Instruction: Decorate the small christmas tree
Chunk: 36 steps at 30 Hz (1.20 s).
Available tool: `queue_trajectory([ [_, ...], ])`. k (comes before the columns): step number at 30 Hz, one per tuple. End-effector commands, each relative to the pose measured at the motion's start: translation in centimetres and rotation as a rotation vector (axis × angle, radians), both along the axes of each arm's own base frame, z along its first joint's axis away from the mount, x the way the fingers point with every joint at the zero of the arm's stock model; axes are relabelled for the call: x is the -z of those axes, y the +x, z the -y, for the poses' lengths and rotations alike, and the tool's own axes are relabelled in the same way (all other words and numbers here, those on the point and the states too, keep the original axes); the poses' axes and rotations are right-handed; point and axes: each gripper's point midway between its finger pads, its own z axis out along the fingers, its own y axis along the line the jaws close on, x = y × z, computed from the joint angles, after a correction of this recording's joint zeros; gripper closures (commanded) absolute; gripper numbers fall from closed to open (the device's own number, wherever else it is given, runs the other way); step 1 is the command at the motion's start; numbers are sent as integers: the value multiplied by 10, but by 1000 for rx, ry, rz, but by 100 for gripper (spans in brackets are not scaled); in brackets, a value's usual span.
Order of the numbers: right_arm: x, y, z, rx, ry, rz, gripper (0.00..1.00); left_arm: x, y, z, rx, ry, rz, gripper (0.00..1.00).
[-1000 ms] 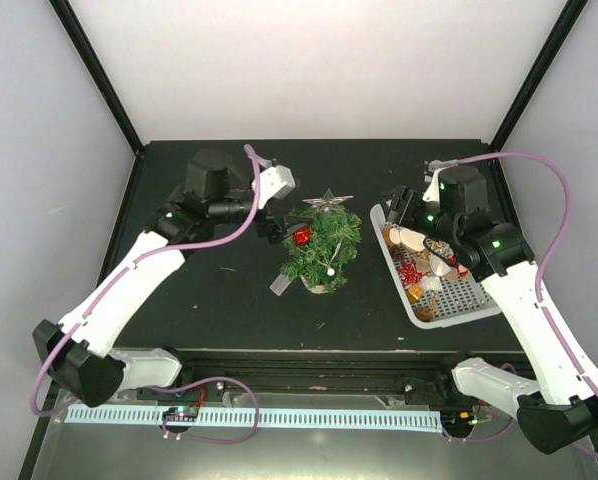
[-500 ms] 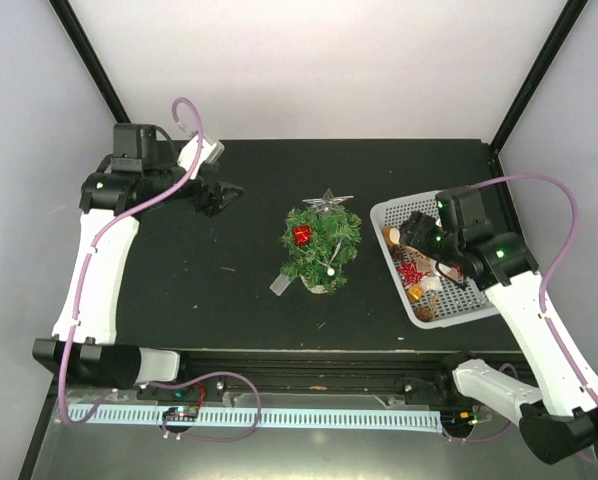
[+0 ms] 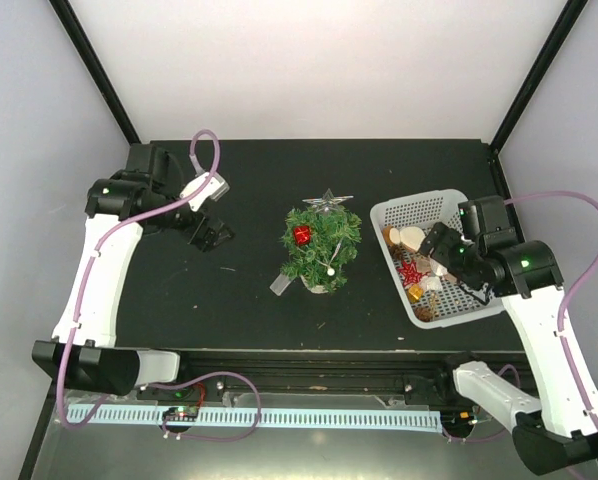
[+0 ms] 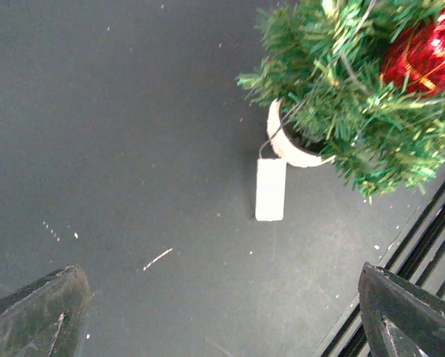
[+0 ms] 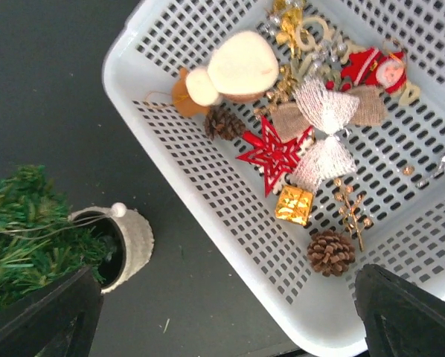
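Both arms have drawn back, jaws wide and empty, small christmas tree (image 3: 321,243) cropped in both wrist views.

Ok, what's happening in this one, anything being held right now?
Nothing is held. The small christmas tree stands mid-table with a red ornament and a silver star already on it. The right gripper hovers open over the white basket of decorations, with a red star and pine cones inside. The left gripper is open and empty, off to the tree's left.
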Motion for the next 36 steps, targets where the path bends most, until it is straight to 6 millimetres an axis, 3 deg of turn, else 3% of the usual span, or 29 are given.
queue_trajectory([
  [1, 40, -5, -7, -34, 110, -138, 7, 23, -11, -13, -16, 155, -58, 1],
  [6, 79, -11, -16, -28, 210, -245, 8, 29, -5, -7, -1, 282, 72, 1],
  [13, 64, 17, 0, 7, 125, -236, 11, 42, 25, 31, 35, 155, -18, 1],
  [16, 51, 34, 17, 65, 75, -209, 14, 26, 45, 47, 49, 89, 23, 1],
  [18, 49, 50, 25, 107, 84, -202, 21, 16, 58, 54, 42, 53, 51, 1],
  [24, 70, 109, 51, 218, 77, -227, 58, 0, 88, 72, 6, -42, 82, 1],
  [26, 80, 127, 61, 241, 66, -264, 62, -3, 95, 76, 5, -49, 69, 1],
  [28, 94, 145, 69, 250, 45, -304, 61, -2, 103, 77, -7, -47, 66, 1],
  [32, 99, 182, 81, 230, -4, -266, 45, -2, 106, 79, -10, -50, 62, 1],
  [36, 119, 204, 85, 229, 5, -281, 42, 1, 107, 78, -12, -45, 63, 1],
])
